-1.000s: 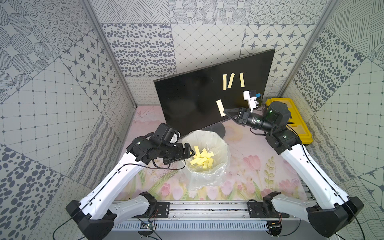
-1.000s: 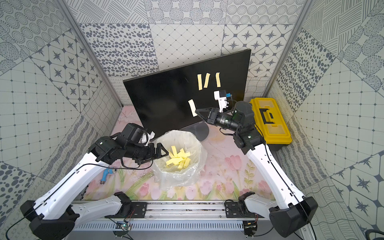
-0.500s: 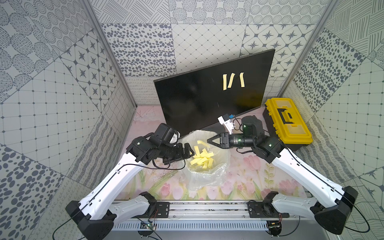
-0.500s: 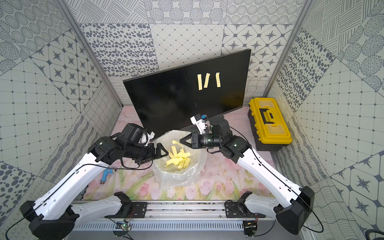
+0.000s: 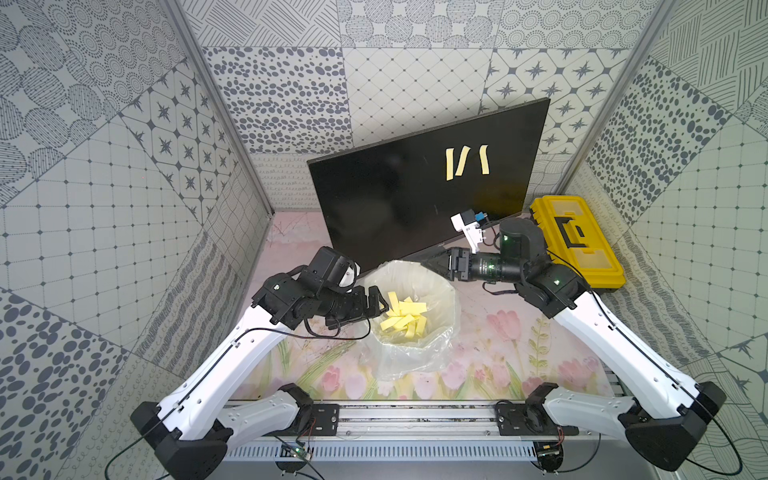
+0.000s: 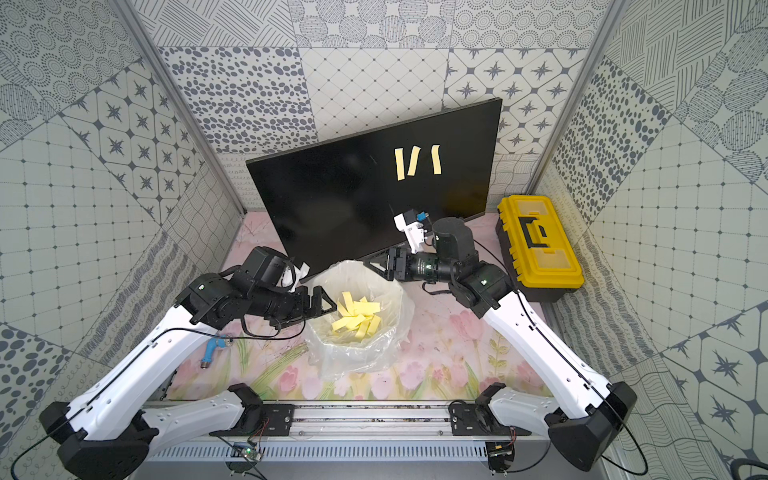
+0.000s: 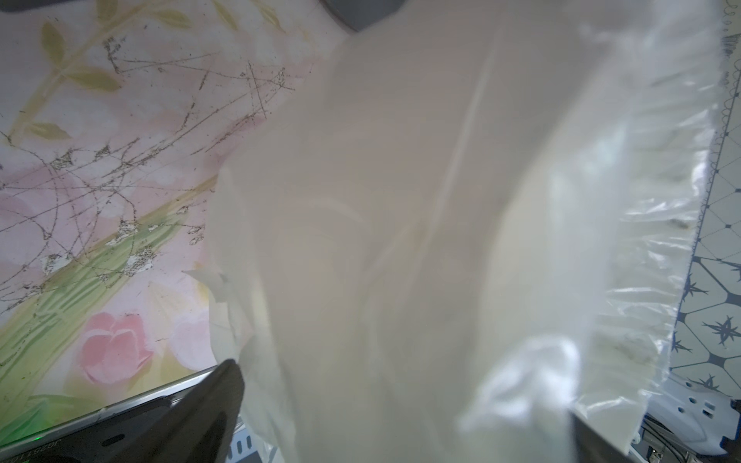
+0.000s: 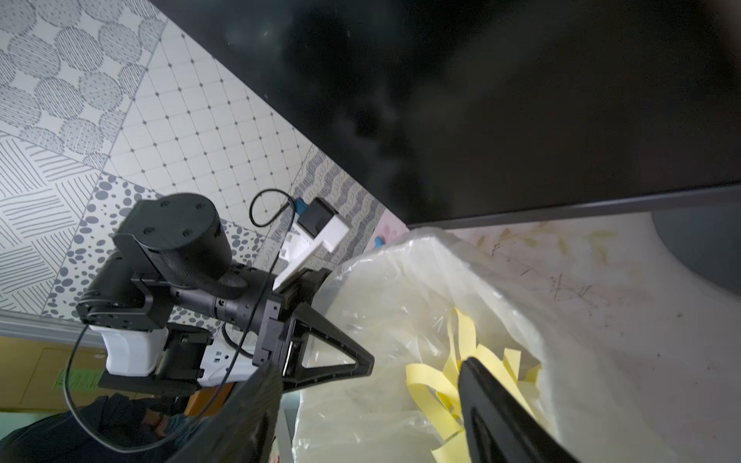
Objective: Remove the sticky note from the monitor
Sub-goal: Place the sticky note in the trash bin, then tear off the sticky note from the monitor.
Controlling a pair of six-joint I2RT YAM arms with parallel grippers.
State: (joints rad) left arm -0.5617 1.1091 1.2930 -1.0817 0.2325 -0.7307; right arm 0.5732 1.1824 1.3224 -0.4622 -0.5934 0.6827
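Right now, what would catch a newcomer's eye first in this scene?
Three yellow sticky strips stand out on the upper right of the black monitor. In front of it, a clear plastic bag holds a pile of similar strips. A yellow toolbox sits beside the monitor's right end.

Glossy black monitor (image 5: 395,199), crinkly clear plastic bag (image 5: 415,361), matt yellow paper strips (image 5: 405,320).

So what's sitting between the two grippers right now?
The plastic-lined bin, with yellow sticky notes inside, between left gripper and right gripper; both top views show it.
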